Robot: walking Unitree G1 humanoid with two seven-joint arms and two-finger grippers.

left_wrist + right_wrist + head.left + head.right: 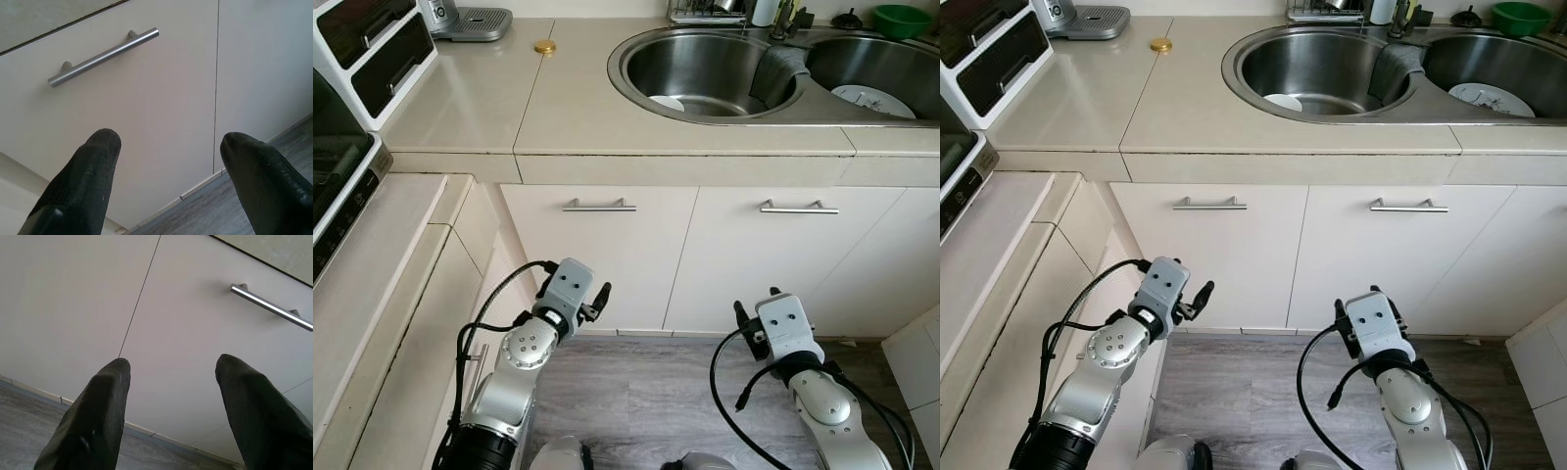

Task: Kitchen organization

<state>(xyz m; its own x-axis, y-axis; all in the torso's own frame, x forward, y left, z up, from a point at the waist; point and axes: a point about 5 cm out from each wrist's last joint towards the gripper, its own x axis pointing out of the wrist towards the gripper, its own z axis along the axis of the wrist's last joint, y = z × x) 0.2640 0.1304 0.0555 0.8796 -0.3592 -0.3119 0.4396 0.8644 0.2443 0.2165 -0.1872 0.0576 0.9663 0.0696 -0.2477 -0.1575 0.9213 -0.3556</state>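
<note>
Both my claws, left (166, 181) and right (171, 411), hang apart before the doors; sink (705, 73) at twelve o'clock; raised carelessly, they'd clip the counter (685, 142) edge.

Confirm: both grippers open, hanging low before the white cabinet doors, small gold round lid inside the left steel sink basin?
Not quite. The small gold round lid lies on the beige countertop, left of the left steel sink basin, per the left eye view. The rest holds.

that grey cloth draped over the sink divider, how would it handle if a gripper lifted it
The grey cloth sags over the divider between the sink basins, so it is probably limp and would droop. It looks thin and light, though possibly wet.
</note>
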